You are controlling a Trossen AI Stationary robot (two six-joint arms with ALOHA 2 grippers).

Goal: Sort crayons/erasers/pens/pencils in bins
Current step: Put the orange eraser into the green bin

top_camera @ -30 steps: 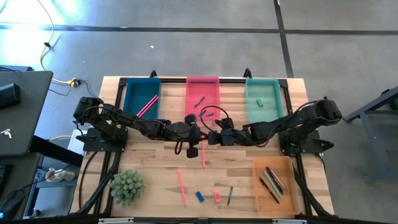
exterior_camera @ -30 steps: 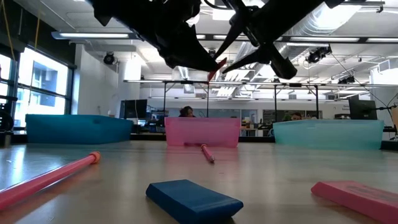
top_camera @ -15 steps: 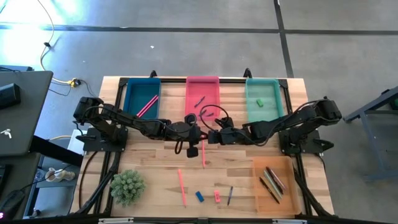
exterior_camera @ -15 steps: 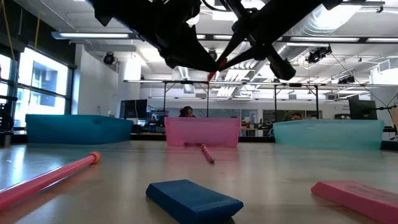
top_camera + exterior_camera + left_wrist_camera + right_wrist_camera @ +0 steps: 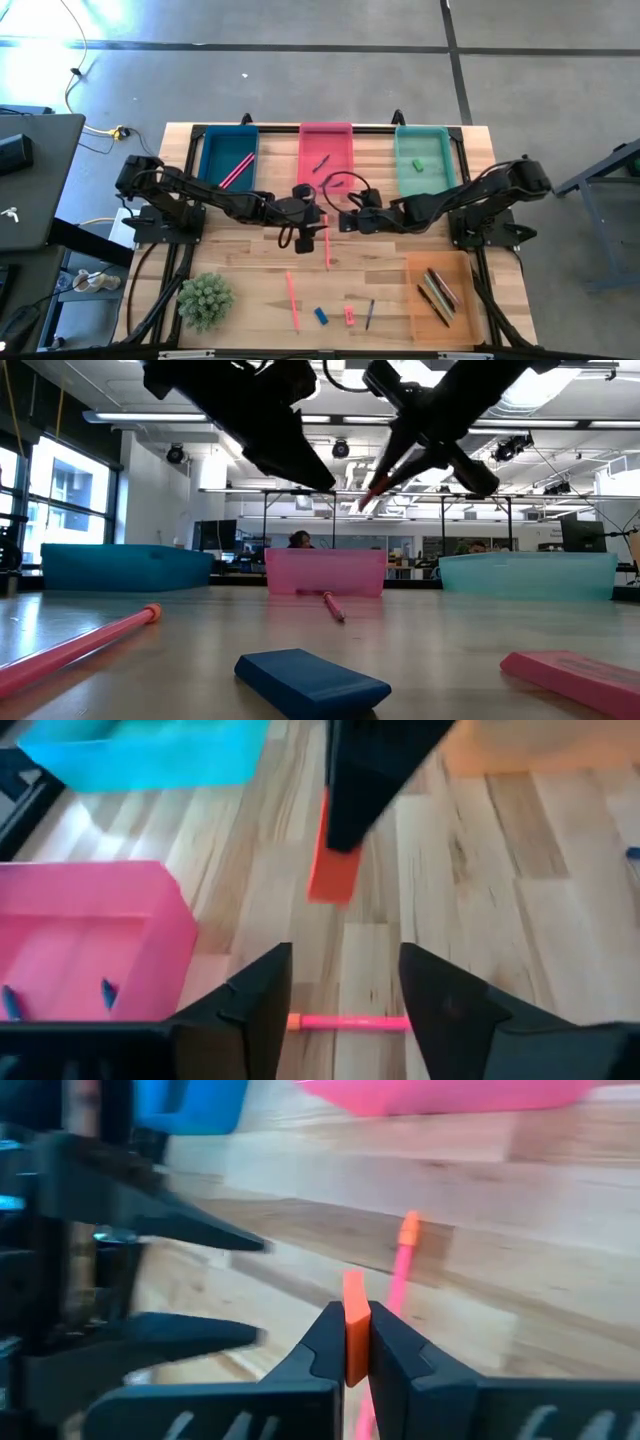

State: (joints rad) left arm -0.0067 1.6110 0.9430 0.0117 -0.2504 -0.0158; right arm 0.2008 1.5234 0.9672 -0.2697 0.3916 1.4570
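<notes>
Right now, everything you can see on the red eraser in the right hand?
The red eraser is a small orange-red flat block, matte like rubber, with square-cut edges. The right hand is shut on it: one dark finger presses each broad face, and its end sticks out past the fingertips. It hangs in the air above the bare wood at mid table, short of the pink bin, touching nothing but the fingers. The left hand is open, facing it and apart from it.
</notes>
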